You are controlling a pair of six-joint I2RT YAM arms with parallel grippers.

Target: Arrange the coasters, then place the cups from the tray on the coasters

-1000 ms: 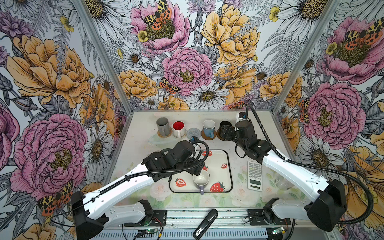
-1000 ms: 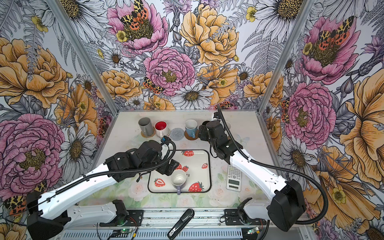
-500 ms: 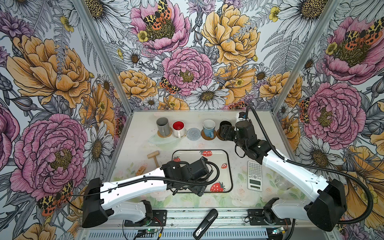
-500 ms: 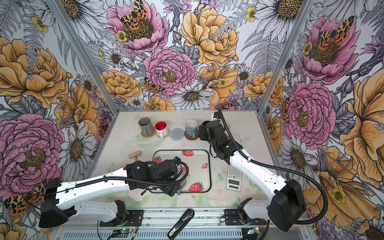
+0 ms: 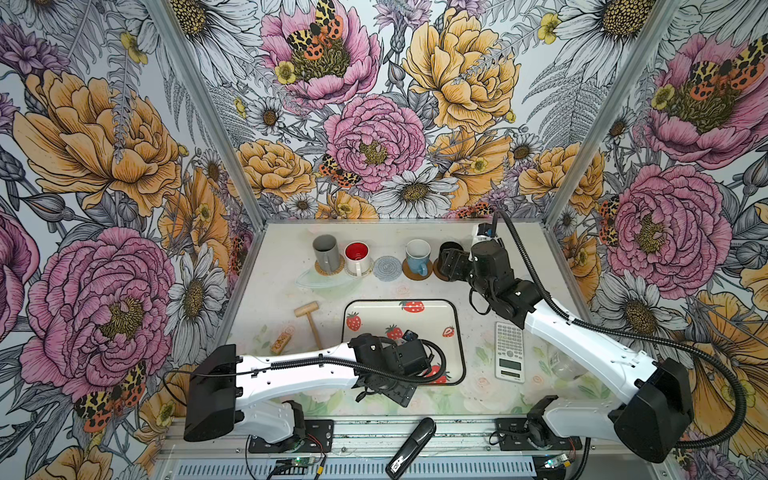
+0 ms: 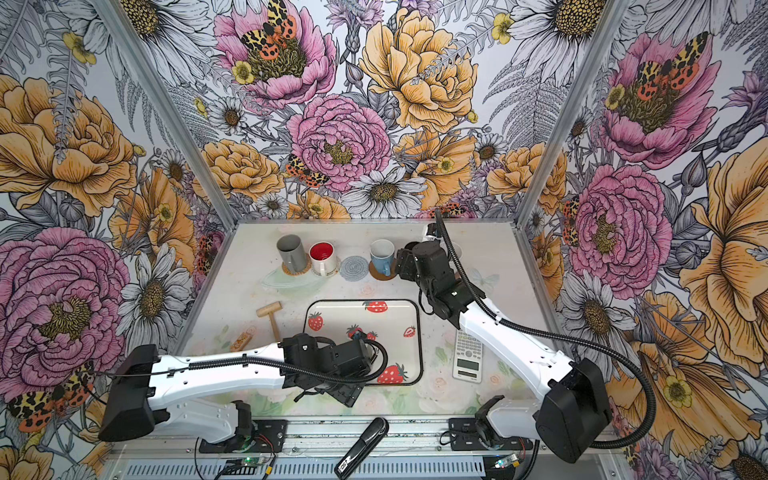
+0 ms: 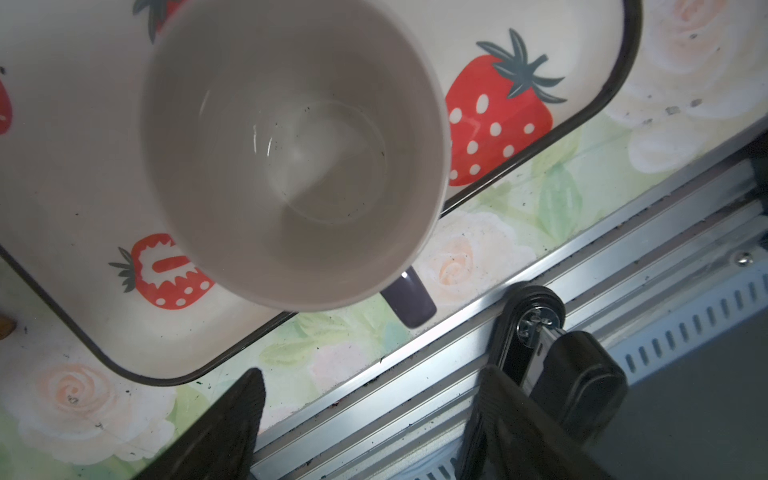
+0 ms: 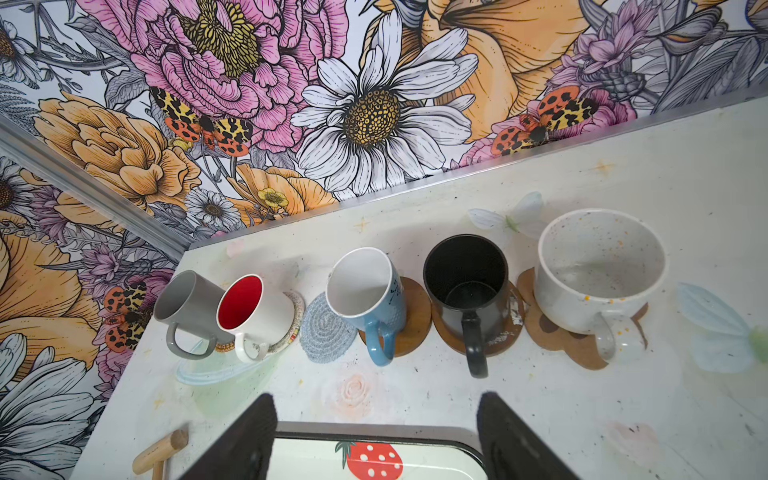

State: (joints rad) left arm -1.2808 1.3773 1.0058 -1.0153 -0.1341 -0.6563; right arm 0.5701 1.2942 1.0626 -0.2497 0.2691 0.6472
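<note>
The lavender-handled cup (image 7: 291, 145) stands upright at the near edge of the strawberry tray (image 5: 415, 318); both top views hide it under my left wrist. My left gripper (image 7: 370, 424) is open and empty just past the cup's handle, over the table's front rail. At the back, the grey (image 5: 325, 252), red-inside (image 5: 357, 257), blue (image 5: 417, 255), black (image 8: 467, 282) and speckled white (image 8: 598, 274) cups stand on coasters. The grey-blue crochet coaster (image 5: 387, 268) between the red-inside and blue cups is bare. My right gripper (image 8: 374, 436) hangs open in front of the black cup.
A wooden mallet (image 5: 309, 318) and a small wooden block (image 5: 280, 343) lie left of the tray. A white calculator (image 5: 509, 351) and a clear jar (image 5: 561, 361) lie to its right. A black handheld device (image 5: 411, 446) rests on the front rail.
My left arm has swung from over the tray's middle to its near edge, covering the cup and uncovering the mallet. The right arm has not moved.
</note>
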